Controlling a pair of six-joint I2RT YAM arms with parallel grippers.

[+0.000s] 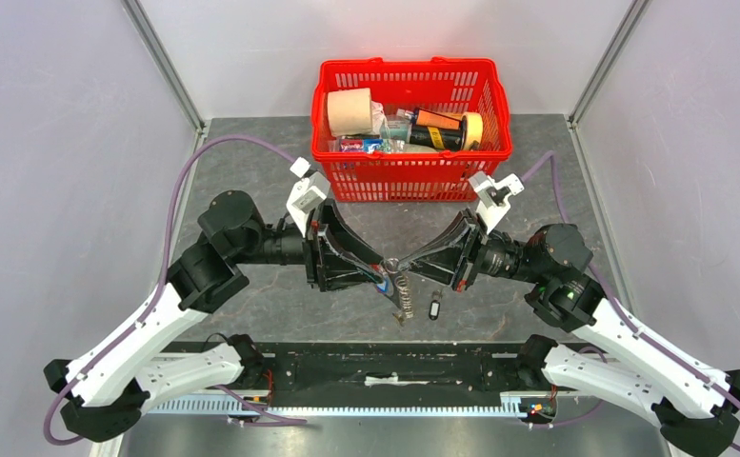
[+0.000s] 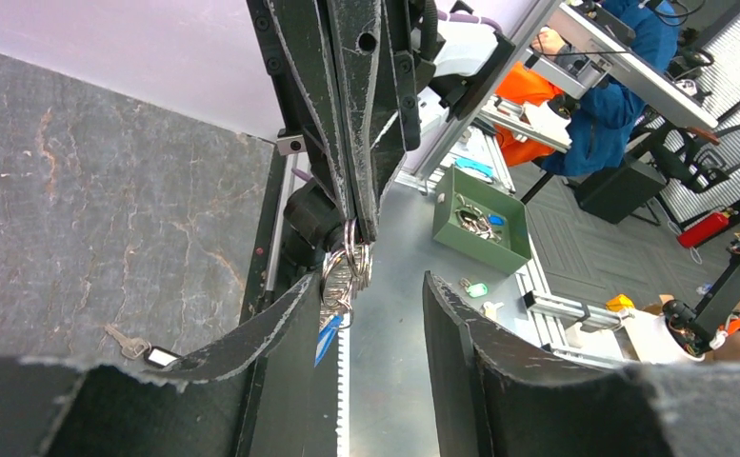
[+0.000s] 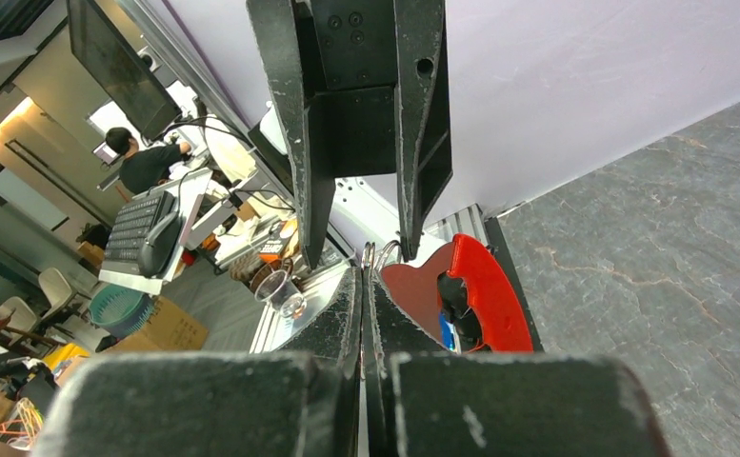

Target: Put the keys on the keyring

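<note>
Pinching small silvery coiled-cord keyring [image 1: 404, 295] at frame centre in fully closed right gripper [image 3: 363, 271], likely steadying it for threading; left gripper [image 2: 373, 281] parted, empty; slim black-headed metal key [image 1: 434, 307] lying loose just right.

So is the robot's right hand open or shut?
Shut: in its wrist view the right hand has both fingers pressed together, pinching a loop of the keyring.

From overhead, the top of the keyring [image 1: 403, 295] is hidden where the right gripper [image 1: 397, 264] pinches it. The blue-headed key [image 1: 382, 282] lies mostly under the left gripper [image 1: 382, 269]. The black-headed key [image 1: 434, 307] is too small to show its teeth. In the left wrist view, the near finger [image 2: 270, 328] covers the keyring's lower part.
</note>
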